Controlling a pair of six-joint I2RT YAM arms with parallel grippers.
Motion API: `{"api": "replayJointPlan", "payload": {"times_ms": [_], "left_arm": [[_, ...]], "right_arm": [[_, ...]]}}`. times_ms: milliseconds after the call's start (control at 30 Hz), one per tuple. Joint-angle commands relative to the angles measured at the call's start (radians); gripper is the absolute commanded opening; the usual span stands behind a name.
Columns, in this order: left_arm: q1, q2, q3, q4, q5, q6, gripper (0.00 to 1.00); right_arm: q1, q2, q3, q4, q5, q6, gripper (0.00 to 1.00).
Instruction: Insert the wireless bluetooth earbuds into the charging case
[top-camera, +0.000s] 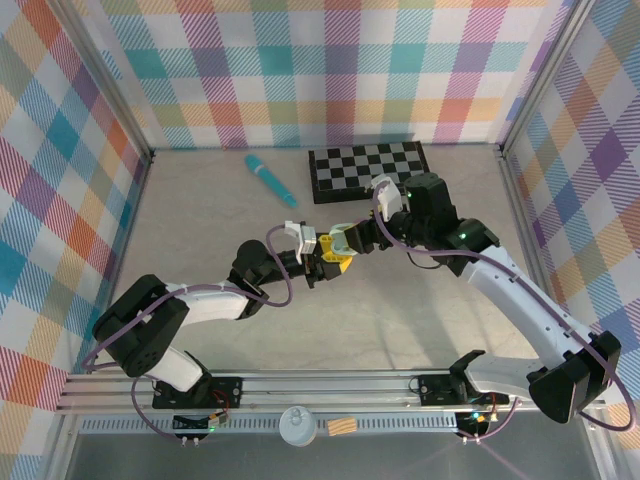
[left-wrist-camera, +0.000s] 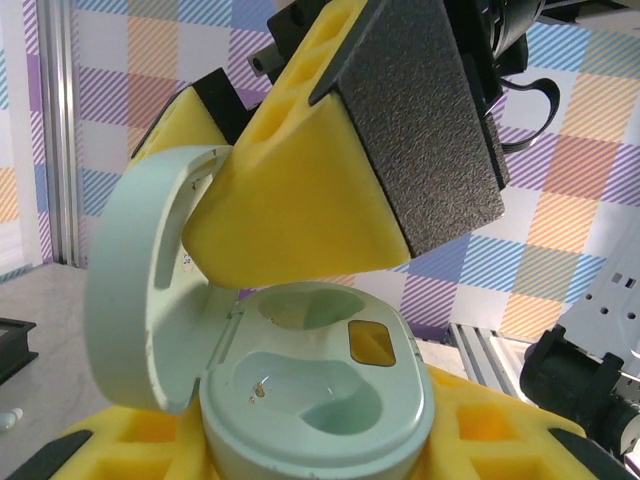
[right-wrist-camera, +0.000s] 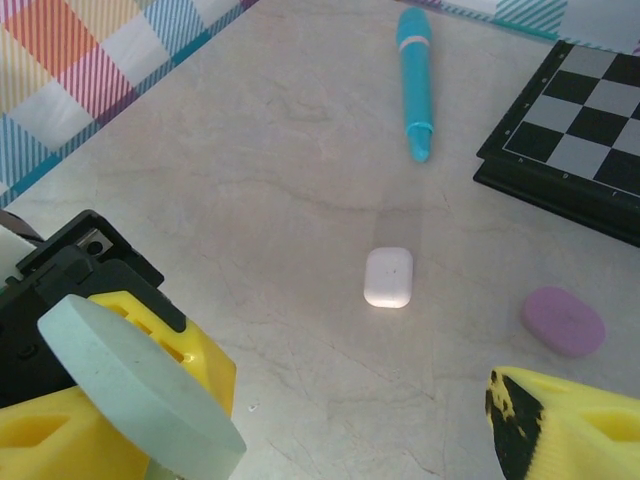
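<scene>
A pale green charging case (left-wrist-camera: 318, 400) sits with its lid (left-wrist-camera: 140, 290) swung open and both sockets empty, and my left gripper (left-wrist-camera: 320, 445) is shut on its base. The gripper (top-camera: 322, 265) hangs mid-table. My right gripper (top-camera: 346, 241) meets it from the right. One of its yellow fingers (left-wrist-camera: 300, 190), faced with a black pad, hovers just above the case. From the right wrist, that gripper (right-wrist-camera: 300, 445) stands open, with the green lid (right-wrist-camera: 140, 395) at its left finger. A tiny whitish piece (left-wrist-camera: 8, 418), perhaps an earbud, lies on the table.
A closed white case (right-wrist-camera: 388, 277) and a pink-purple case (right-wrist-camera: 563, 321) lie on the table below the right gripper. Farther back lie a teal pen (top-camera: 270, 177) and a black chessboard (top-camera: 370, 170). Checked walls enclose the table.
</scene>
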Motion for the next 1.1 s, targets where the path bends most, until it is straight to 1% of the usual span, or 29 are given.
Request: {"api": "replayJointPlan", "payload": {"times_ms": [0, 133, 233, 333, 433, 500, 567, 733, 833, 1033, 1067], "left_arm": [[-0.009, -0.025, -0.011, 0.063, 0.013, 0.014, 0.32], [0.001, -0.018, -0.012, 0.063, 0.008, 0.014, 0.32], [0.011, -0.028, -0.023, 0.061, 0.008, 0.016, 0.32], [0.028, -0.048, -0.043, 0.055, 0.001, 0.014, 0.32], [0.036, -0.075, -0.062, 0.025, -0.002, 0.021, 0.32], [0.038, -0.09, -0.068, 0.003, -0.002, 0.03, 0.32], [0.038, -0.096, -0.073, -0.004, -0.006, 0.033, 0.32], [0.038, -0.096, -0.08, 0.005, -0.01, 0.033, 0.32], [0.038, -0.099, -0.084, 0.008, -0.009, 0.032, 0.32], [0.038, -0.109, -0.091, -0.001, -0.01, 0.033, 0.32], [0.038, -0.11, -0.091, -0.001, -0.01, 0.033, 0.32]], "right_arm": [[-0.003, -0.05, 0.013, 0.01, -0.085, -0.003, 0.86], [-0.005, -0.119, -0.028, 0.046, -0.173, -0.014, 0.87], [-0.047, -0.185, -0.078, 0.124, -0.215, 0.045, 0.88], [-0.158, -0.24, -0.155, 0.248, -0.226, 0.185, 0.87], [-0.302, -0.226, -0.214, 0.296, -0.183, 0.33, 0.86], [-0.357, -0.175, -0.231, 0.28, -0.121, 0.377, 0.85], [-0.391, -0.085, -0.224, 0.232, -0.053, 0.402, 0.84], [-0.418, 0.174, -0.158, 0.171, 0.057, 0.434, 0.83], [-0.417, 0.338, -0.061, 0.098, 0.108, 0.368, 0.79], [-0.376, 0.629, 0.214, -0.124, 0.355, 0.146, 0.71], [-0.365, 0.67, 0.258, -0.144, 0.398, 0.116, 0.65]]}}
